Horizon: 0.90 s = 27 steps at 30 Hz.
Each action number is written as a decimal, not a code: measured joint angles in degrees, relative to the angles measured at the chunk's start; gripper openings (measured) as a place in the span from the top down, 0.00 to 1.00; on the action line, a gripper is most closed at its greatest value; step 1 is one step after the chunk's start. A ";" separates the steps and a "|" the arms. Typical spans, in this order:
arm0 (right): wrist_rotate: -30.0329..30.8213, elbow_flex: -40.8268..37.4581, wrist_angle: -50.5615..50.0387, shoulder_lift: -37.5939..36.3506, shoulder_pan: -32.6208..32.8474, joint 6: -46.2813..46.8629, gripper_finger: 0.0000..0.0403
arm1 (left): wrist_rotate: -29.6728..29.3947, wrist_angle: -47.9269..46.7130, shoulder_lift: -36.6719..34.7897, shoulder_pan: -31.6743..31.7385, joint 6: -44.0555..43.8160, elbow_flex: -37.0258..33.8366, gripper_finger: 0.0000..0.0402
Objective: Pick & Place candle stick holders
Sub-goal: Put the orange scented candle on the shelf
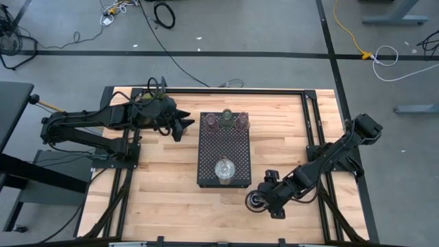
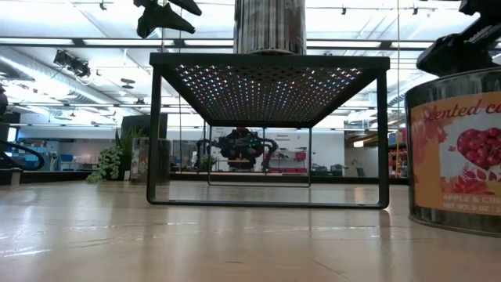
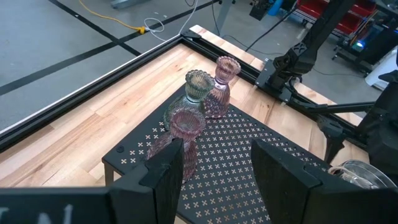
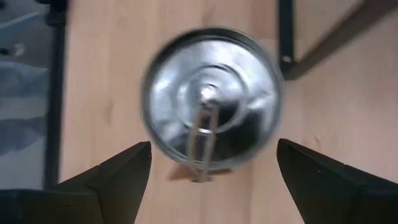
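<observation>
Pale wood surface point(image 1: 164, 178): your right pincer point(image 4: 208, 171), fingers spread, hovers over a silvery holder point(image 1: 257, 200) just beside the black tray point(image 1: 223, 147); centre it before clamping, while the left pincer point(image 3: 214, 165) waits released.

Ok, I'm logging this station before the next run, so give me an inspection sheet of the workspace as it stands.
Surface: wooden table, black frame around it.
Job's things: on the black tray, two pink holders and a green holder stand at the far end, a clear glass holder at the near end; a candle jar stands on the table beside the tray.
Clutter: a green plant and another jar on the table by the left arm.
Grippers: left gripper open, beside the tray's far end, holding nothing; right gripper open above the jar.
Cables: loose on the floor beyond the table.
Surroundings: grey floor; a workshop hall behind.
</observation>
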 joint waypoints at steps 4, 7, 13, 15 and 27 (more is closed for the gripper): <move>-0.64 -0.02 0.06 0.00 -0.63 0.89 0.12 | 0.02 0.02 0.00 0.00 0.00 0.00 0.53; -0.30 -0.02 -0.13 0.00 -0.63 0.85 0.08 | 0.00 0.01 0.00 0.01 -0.02 0.00 0.53; -0.68 -0.02 1.31 0.00 -1.39 -1.96 0.02 | 0.00 0.01 0.00 0.02 0.00 0.00 0.53; -0.79 -0.02 2.20 0.00 -1.33 -2.11 0.02 | 0.00 0.02 0.00 0.02 -0.02 0.00 0.53; 0.67 -0.02 7.10 0.34 -1.48 -3.22 0.03 | 0.00 0.00 0.00 0.00 -0.02 0.00 0.53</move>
